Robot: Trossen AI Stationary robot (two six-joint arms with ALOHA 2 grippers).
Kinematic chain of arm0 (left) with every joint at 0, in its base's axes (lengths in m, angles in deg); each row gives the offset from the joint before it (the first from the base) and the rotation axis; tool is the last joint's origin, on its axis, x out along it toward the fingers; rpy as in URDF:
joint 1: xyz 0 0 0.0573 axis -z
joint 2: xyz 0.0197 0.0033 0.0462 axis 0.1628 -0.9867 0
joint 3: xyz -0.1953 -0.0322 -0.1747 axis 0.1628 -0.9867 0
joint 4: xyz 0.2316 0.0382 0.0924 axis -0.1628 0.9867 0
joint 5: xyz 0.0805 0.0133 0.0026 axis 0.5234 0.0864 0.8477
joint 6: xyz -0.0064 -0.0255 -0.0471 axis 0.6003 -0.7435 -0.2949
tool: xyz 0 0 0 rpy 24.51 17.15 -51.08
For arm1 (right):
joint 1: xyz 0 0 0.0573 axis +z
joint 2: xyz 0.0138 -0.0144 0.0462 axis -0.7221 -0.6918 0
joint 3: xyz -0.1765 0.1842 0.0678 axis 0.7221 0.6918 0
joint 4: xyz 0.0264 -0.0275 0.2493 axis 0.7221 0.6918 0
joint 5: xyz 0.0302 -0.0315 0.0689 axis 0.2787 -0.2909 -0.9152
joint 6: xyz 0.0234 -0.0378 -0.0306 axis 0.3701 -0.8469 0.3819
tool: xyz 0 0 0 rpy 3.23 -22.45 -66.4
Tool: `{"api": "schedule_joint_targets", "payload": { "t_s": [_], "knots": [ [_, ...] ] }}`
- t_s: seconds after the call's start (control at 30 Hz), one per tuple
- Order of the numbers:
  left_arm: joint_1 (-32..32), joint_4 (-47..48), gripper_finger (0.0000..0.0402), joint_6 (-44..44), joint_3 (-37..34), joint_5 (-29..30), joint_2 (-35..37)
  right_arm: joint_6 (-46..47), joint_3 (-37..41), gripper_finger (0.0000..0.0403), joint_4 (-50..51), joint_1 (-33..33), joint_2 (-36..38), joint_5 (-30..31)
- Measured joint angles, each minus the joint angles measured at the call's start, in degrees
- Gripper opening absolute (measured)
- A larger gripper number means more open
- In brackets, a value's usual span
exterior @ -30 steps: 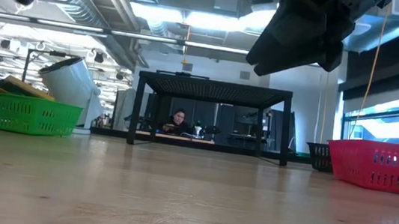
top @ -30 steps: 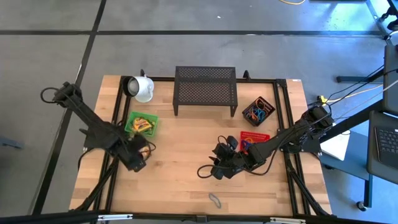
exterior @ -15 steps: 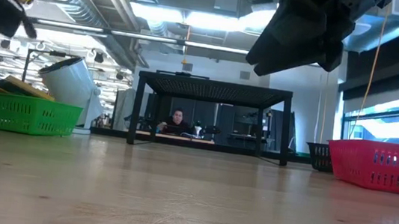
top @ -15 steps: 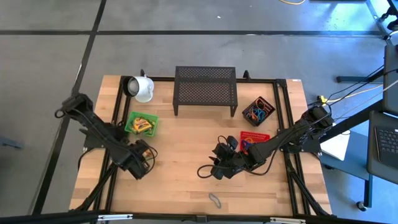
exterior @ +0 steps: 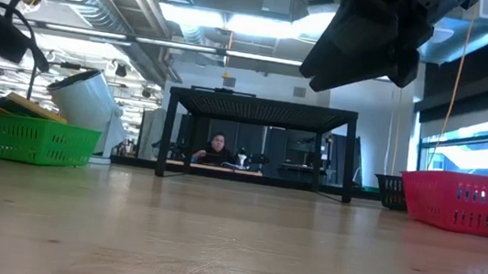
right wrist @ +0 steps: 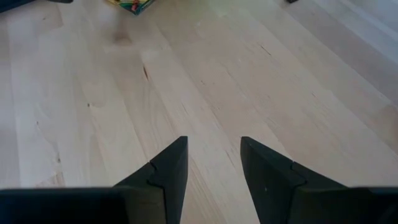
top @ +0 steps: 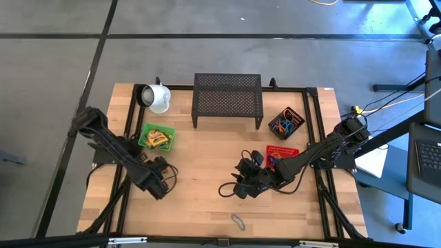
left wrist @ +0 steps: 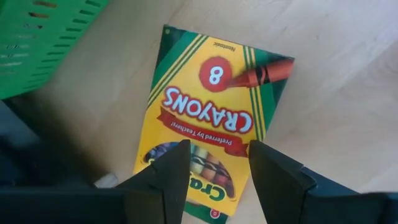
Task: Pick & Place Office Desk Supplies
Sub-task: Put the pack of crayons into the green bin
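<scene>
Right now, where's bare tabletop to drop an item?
Free: the strip between the green basket and red basket, in front of the black mesh rack. Crowded: around the left gripper over the crayon box, and under the right gripper.

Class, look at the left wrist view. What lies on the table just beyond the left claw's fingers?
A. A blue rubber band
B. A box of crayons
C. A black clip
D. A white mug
B. The left wrist view shows a yellow-and-green crayon box lying flat on the wooden table, just ahead of the open left claw.
</scene>
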State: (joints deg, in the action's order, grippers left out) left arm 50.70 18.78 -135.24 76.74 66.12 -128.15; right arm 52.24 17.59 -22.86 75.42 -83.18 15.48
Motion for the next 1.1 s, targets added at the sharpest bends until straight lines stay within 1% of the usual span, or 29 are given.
{"api": "schedule_joint_targets", "payload": {
  "t_s": [0.23,0.47,0.6,0.73,0.87,0.97,1.1],
  "knots": [
    [-1.36,-3.78,0.0158,5.09,0.11,-0.07,-1.52,0.00,0.00,0.0149,-0.16,-0.01,0.00,0.00],
    [-4.34,-11.14,0.0158,10.44,-0.02,3.58,-0.23,0.00,0.00,0.0149,-0.44,0.00,0.00,0.02],
    [-7.29,-17.84,0.0158,17.16,-0.06,5.33,-0.19,0.00,0.00,0.0149,-0.71,-0.01,0.00,0.02],
    [-10.80,-27.73,0.0158,25.95,-0.07,6.70,-0.19,-0.02,0.00,0.0149,-0.83,0.00,0.00,0.96],
    [-13.45,-35.00,0.0158,33.03,-0.07,6.33,-0.19,-0.02,0.00,0.0149,-0.87,-0.02,0.00,1.53],
    [-14.37,-34.90,0.0151,34.30,-0.07,4.91,0.91,-0.02,0.00,0.0149,-2.61,-0.01,-0.02,2.71],
    [-14.23,-30.71,0.0139,29.13,-0.07,1.85,3.83,-0.39,0.00,0.0149,-8.27,-0.02,-2.16,6.86]
  ]
}}
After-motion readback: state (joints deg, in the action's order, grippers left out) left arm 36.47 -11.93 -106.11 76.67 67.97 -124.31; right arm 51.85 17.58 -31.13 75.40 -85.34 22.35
